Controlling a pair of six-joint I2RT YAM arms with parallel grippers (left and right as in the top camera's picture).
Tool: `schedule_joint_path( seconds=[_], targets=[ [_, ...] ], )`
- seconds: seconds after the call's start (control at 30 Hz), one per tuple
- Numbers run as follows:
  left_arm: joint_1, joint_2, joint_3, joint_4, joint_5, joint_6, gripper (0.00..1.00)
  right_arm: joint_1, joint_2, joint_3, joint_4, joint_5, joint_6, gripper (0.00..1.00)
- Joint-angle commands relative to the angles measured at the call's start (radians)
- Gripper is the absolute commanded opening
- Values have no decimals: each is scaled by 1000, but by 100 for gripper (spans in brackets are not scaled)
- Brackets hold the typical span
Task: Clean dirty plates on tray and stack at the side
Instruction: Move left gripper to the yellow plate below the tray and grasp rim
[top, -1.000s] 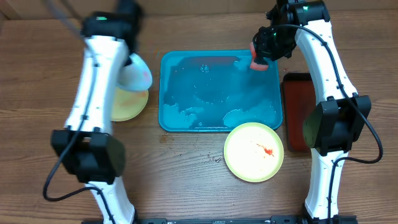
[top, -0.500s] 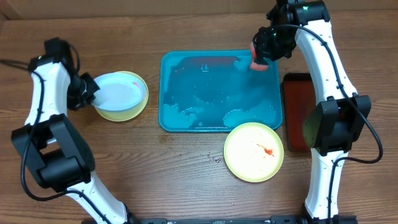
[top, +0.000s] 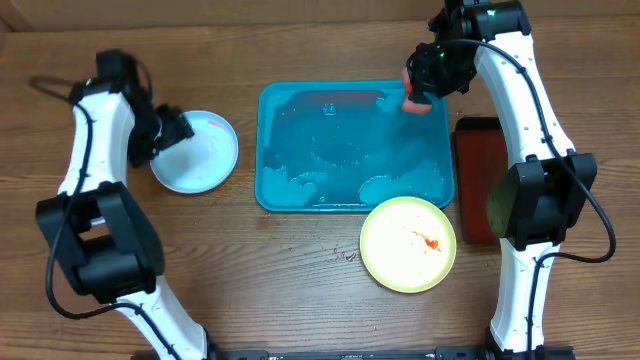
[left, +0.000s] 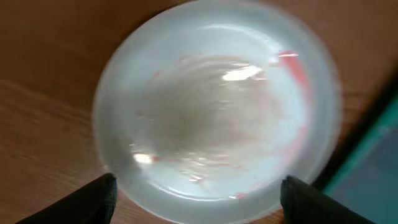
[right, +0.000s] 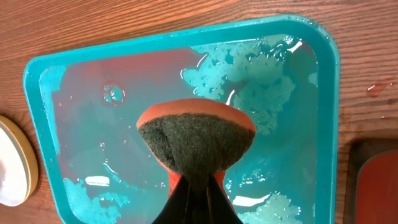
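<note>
A pale blue-white plate (top: 200, 155) with faint red smears lies on the table left of the turquoise tray (top: 268, 190). It rests on a yellow-green plate (right: 25, 163), which it hides from view. My left gripper (top: 176, 130) is open at this stack's left edge, fingers (left: 102, 196) wide apart and off the plate (left: 211, 112). My right gripper (right: 199, 202) is shut on a red sponge (right: 196, 137) with a dark scouring face, hovering over the tray's far right corner (top: 420, 90). Another yellow-green plate (top: 408, 243) with red sauce specks lies at the tray's front right.
Soapy water and foam cover the tray floor (right: 93, 137). A dark red, black-rimmed tray (top: 472, 170) lies right of the turquoise one, partly behind my right arm. Bare wooden table (top: 300, 280) stretches along the front.
My left arm carried the blue-white plate down onto the yellow-green plate on the left, then its jaws opened and let go. The right arm and sponge have not moved.
</note>
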Motion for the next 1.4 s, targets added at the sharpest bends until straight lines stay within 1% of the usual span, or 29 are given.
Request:
schedule_joint_path(
  seconds=[0.0, 0.03, 0.1, 0.17, 0.3, 0.37, 0.53, 0.6, 0.7, 0.8, 0.97, 1.13, 1.23, 1.37],
  targets=[
    [-112, -13, 138, -36, 189, 233, 85, 2, -29, 22, 0, 1, 1, 4],
    [-141, -13, 147, -35, 266, 296, 84, 2, -29, 22, -1, 1, 1, 4],
    [-197, -11, 148, -23, 381, 380, 83, 2, -29, 22, -2, 1, 1, 4],
    [-260, -1, 148, -16, 428, 461, 83, 2, -29, 22, -2, 1, 1, 4],
    [-392, 37, 148, -3, 431, 577, 85, 2, -29, 22, -5, 1, 1, 4],
    [-470, 74, 148, 7, 431, 632, 84, 2, -29, 22, -6, 1, 0, 4],
    [-602, 161, 148, 30, 437, 675, 81, 2, -29, 22, -8, 2, 0, 4],
    [-641, 187, 148, 27, 477, 718, 80, 2, -29, 22, -9, 2, 0, 4],
    [-684, 195, 148, 21, 522, 786, 80, 2, -29, 22, -8, 2, 0, 4],
    [-714, 195, 148, 20, 520, 828, 83, 2, -29, 22, -8, 2, 0, 4],
    [-747, 217, 148, 10, 517, 840, 82, 2, -29, 22, -7, 2, 1, 4],
    [-773, 224, 148, -55, 526, 951, 83, 2, -29, 22, -3, 2, 1, 4],
    [-790, 225, 148, -93, 524, 1002, 82, 2, -29, 22, -3, 2, 1, 4],
    [-810, 234, 148, -92, 489, 1001, 77, 2, -29, 22, -5, 2, 1, 4]
  ],
)
